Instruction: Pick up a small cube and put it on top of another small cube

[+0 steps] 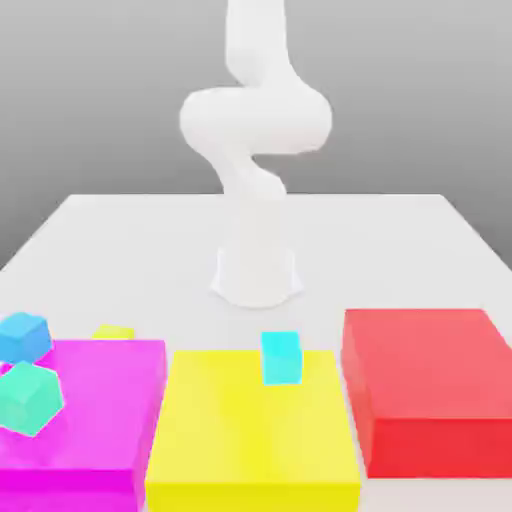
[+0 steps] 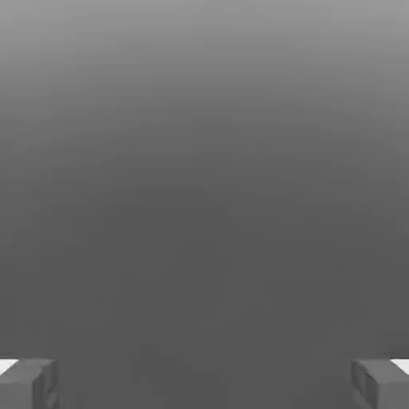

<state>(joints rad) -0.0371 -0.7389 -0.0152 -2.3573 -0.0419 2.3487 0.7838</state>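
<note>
Behind the magenta block (image 1: 95,400), we are seeing the small lime-yellow cube (image 1: 114,331) sitting on the white surface (image 1: 150,250). A blue cube (image 1: 24,337) and teal cube (image 1: 30,396) are crowding that block; a cyan cube (image 1: 281,357) is resting on the yellow block (image 1: 250,440), beside the red block (image 1: 430,390). Our tool (image 2: 204,383) is showing its fingers (image 2: 28,383) wide apart, holding nothing.

- A white table (image 1: 120,225) carries three large flat blocks in a row along its near edge.
- Magenta block (image 1: 100,400) at 8 o'clock, yellow block (image 1: 250,440) at 6 o'clock, red block (image 1: 430,390) at 4 o'clock.
</note>
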